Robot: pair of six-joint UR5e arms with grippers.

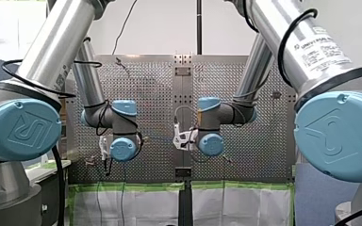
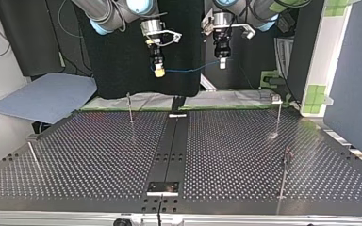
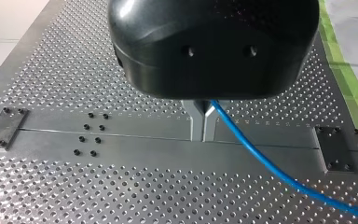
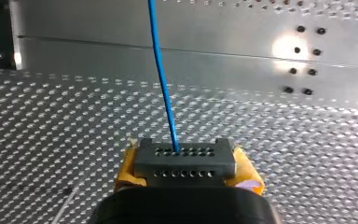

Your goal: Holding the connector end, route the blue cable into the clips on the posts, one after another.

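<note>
Two robot arms hold a cable in the air above a perforated metal counter [image 2: 99,155]. My left claw [image 3: 203,136], black with narrow metal fingers [image 3: 196,122], is closed tight; a thin blue cable [image 3: 261,161] comes out from between its fingertips and sweeps away to one side, so it is pinching the cable partway along. My right claw [image 4: 186,164] is closed too; its yellow pads [image 4: 128,170] grip a grey block connector [image 4: 185,157] with rows of small holes, and the cable runs straight ahead out of it. In the top view the cable hangs in a shallow line between the two claws, which sit near each other and high up. Four thin upright metal posts [image 2: 130,107] stand on the counter, well below and ahead of both claws; their clips are too small to make out, and no cable appears to lie on any post.

Judged from this, routing has not begun; the step in hand is carrying the cable toward the first post. The next move calls for lowering both claws together, keeping the span lightly taut, and lining it up over a clip before pressing it in.
</note>
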